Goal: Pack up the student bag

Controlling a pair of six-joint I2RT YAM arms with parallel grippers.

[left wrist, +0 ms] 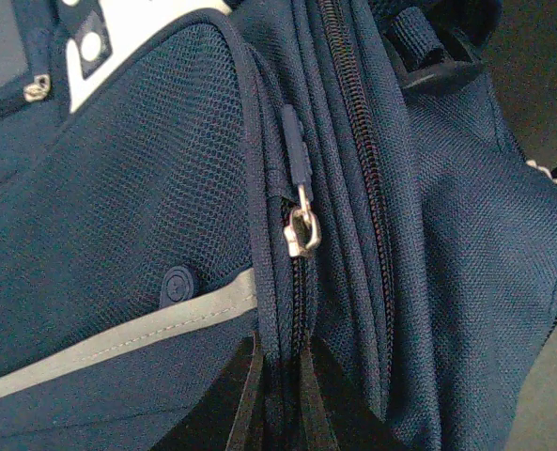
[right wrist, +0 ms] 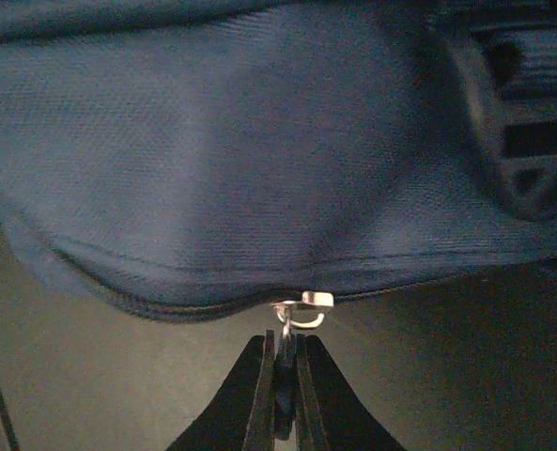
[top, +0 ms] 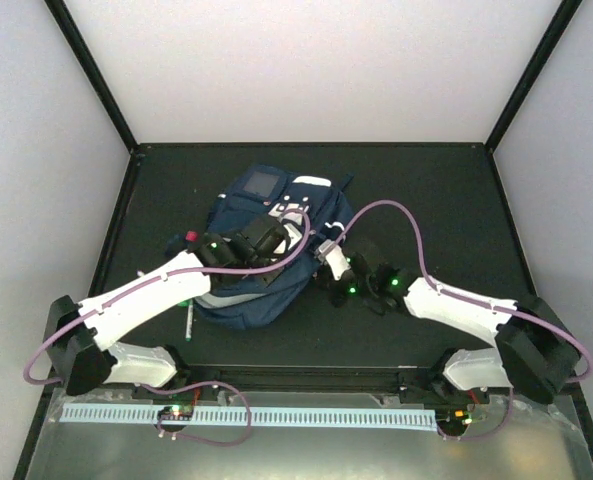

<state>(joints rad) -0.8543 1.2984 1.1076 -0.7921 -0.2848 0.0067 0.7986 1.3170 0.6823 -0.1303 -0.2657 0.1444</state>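
Bag (top: 238,208) lies on table (top: 426,200), left of centre, toward the far side. Left gripper (left wrist: 280,381) is pinched nearly shut on the bag's zip seam, just beside a silver zip slider (left wrist: 301,230). Its arm reaches over the bag from near left. Right gripper (right wrist: 283,355) is clamped on the zip pull (right wrist: 301,305) at the bag's right edge. Its arm stretches leftward, low.

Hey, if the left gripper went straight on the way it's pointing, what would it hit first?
Probably the silver zipper slider, just ahead along the bag seam that the left gripper pinches; depth is hard to judge.
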